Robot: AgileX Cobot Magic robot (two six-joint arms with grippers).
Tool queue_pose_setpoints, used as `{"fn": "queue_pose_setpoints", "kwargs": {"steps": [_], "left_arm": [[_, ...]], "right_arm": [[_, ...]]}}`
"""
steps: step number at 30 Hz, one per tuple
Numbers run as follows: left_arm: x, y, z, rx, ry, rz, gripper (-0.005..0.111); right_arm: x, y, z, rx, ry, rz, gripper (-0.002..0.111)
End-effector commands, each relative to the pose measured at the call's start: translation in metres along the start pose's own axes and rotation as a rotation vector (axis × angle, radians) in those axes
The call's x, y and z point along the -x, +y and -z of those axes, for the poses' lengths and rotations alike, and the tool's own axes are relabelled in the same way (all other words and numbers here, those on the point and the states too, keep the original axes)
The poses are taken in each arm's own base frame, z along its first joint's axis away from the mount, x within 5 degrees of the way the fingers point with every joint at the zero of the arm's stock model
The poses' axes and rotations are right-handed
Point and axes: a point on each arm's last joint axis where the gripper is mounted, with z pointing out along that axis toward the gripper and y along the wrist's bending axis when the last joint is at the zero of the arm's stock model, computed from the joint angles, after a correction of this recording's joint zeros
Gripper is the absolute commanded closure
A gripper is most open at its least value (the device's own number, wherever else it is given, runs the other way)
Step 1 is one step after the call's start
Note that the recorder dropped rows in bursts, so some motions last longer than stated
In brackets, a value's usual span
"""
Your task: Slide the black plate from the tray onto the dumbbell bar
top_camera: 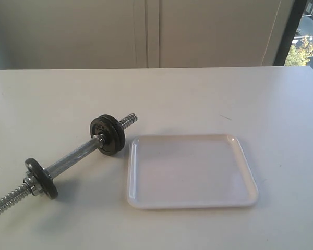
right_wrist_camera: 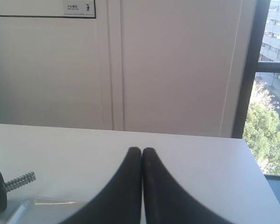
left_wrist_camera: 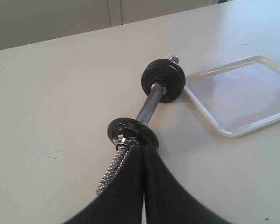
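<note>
Left gripper [left_wrist_camera: 141,149]: clenched on nothing, tips over the near threaded end of the dumbbell bar [left_wrist_camera: 150,104]; contact cannot be told.
Right gripper [right_wrist_camera: 142,150]: clenched, holding nothing, raised over the table [right_wrist_camera: 200,168].
Black plate [top_camera: 117,139]: on the bar, at the end far from the left gripper, against a greyer disc [top_camera: 100,130].
Near disc [left_wrist_camera: 133,133]: just ahead of the left gripper.
Tray [top_camera: 192,204]: just beyond the black plate, its corner beside it.
</note>
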Motion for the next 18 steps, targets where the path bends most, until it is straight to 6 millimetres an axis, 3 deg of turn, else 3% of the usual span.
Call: {"fn": "queue_pose_setpoints", "kwargs": {"steps": [1,18], "left_arm": [[-0.0002,-0.0048,-0.0002,-0.050,-0.014,0.056,0.107],[0.0012,-0.0114,0.0004,-0.125,-0.023,0.113,0.107]], "right_arm": [[-0.0009,-0.0006,0.0009,-0.010,-0.007,0.005,0.108],[-0.0009,0.0000,0.0006,-0.003,-0.006,-0.006,0.108]]}}
